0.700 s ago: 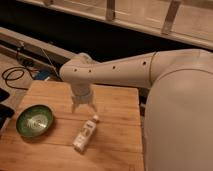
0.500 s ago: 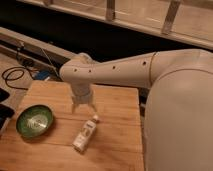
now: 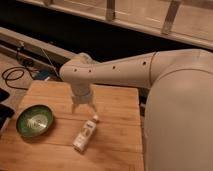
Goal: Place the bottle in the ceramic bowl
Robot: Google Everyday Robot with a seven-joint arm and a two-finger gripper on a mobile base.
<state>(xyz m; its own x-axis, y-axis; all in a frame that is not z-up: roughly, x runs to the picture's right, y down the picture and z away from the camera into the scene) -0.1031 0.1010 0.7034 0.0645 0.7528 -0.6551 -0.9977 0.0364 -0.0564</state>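
My gripper (image 3: pixel 83 107) hangs spread just on the far side of the small cream plastic bottle (image 3: pixel 85 134) lying right of the round glossy green ceramic bowl (image 3: pixel 34 120); pinching near its cap, I judge, could roll it away.

Bottle (image 3: pixel 85 134) lying on table (image 3: pixel 120 107) — gripper (image 3: pixel 83 108) just behind its cap, ceramic bowl (image 3: pixel 34 120) on table further left.

Ceramic bowl (image 3: pixel 35 120): glossy green, darker rim, pale whitish swirl at centre. Bottle (image 3: pixel 85 135): cream-white, white cap, faint greenish label. Surface (image 3: pixel 117 107): light tan wood, plank-striped. Gripper (image 3: pixel 83 109), just behind the bottle's cap, fingers apart: off-white, as is the arm (image 3: pixel 125 70), dotted with small dark spots.
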